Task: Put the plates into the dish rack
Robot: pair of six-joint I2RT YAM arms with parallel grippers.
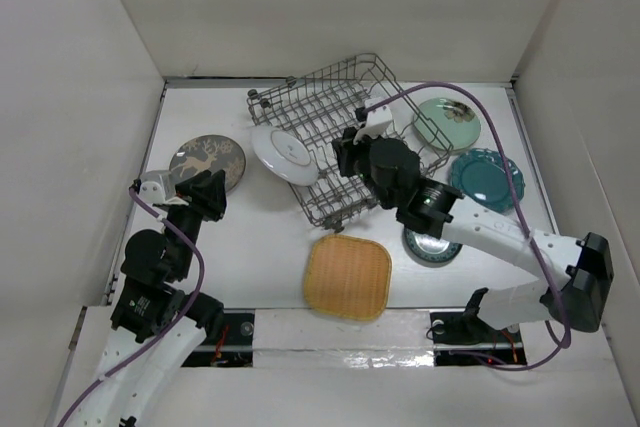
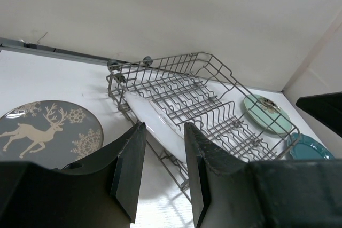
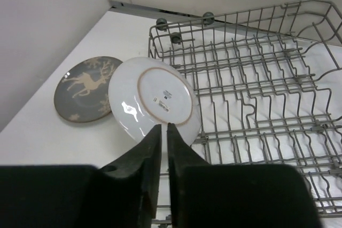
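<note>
The grey wire dish rack (image 1: 300,82) stands at table centre, also in the left wrist view (image 2: 203,94) and right wrist view (image 3: 256,89). A plate showing only its white underside with a label (image 1: 283,154) (image 3: 155,97) leans tilted on the rack's left side wall (image 2: 160,124). My right gripper (image 1: 342,155) (image 3: 164,126) is over the rack, jaws shut to a slit, tips just short of that plate's rim. My left gripper (image 1: 212,189) (image 2: 164,125) is open and empty beside the grey deer plate (image 1: 208,159) (image 2: 43,132) (image 3: 83,86).
The yellow woven plate (image 1: 347,275) lies in front of the rack. The pale mint plate (image 1: 447,123) (image 2: 264,110) and teal scalloped plate (image 1: 486,179) (image 2: 310,148) lie to its right. The small dark ringed plate (image 1: 430,249) is partly under my right arm. White walls enclose the table.
</note>
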